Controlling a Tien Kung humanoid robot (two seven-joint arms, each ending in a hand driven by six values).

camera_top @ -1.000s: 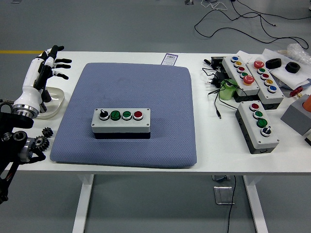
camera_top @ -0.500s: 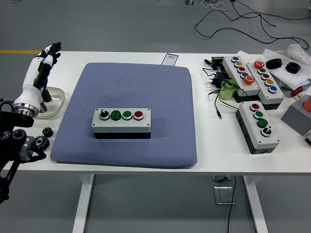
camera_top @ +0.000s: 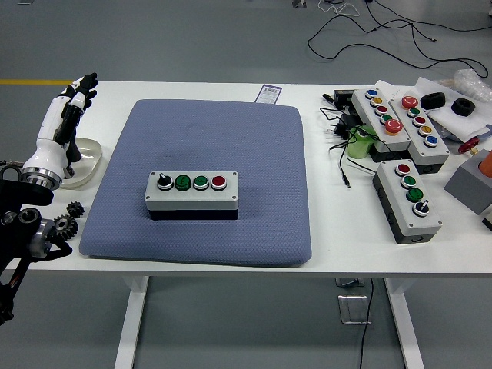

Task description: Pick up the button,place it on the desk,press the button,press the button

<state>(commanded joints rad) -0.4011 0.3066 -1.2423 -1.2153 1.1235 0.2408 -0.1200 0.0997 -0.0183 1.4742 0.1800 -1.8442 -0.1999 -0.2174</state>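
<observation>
Button box (camera_top: pixel 191 191) sits on the blue mat (camera_top: pixel 207 138) — left hand (camera_top: pixel 65 115) raised at the table's left edge, fingers extended, empty.

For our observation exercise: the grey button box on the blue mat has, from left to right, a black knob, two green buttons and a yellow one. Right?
Not quite. In the head view the button box on the blue mat has a black knob, two green buttons and a red button, not a yellow one.
</observation>
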